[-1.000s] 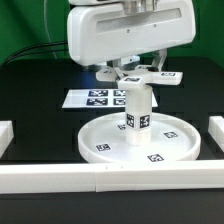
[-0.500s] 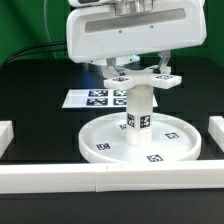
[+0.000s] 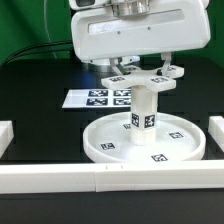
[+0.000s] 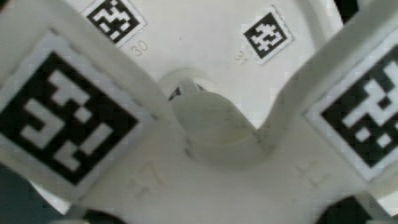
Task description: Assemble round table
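The large round rimmed disc (image 3: 112, 146) lies flat on the black table. The short thick cylinder leg (image 3: 146, 108) stands upright at its centre. My gripper (image 3: 141, 68) is shut on the cross-shaped foot piece (image 3: 143, 79) and holds it level at the top of the leg; I cannot tell whether the two touch. The gripper's fingers show below its white body, reaching down to the foot. In the wrist view the foot piece (image 4: 205, 120) fills the picture, with tagged arms spreading out from its hub.
The marker board (image 3: 98, 97) lies behind the disc. A long white rail (image 3: 100, 180) runs along the front. Short rail ends stand at the exterior view's left (image 3: 5, 135) and right (image 3: 215, 132). A green backdrop is behind.
The gripper with the foot piece has shifted a little to the exterior view's right. The leg and disc have shifted the same way. The marker board has not moved.
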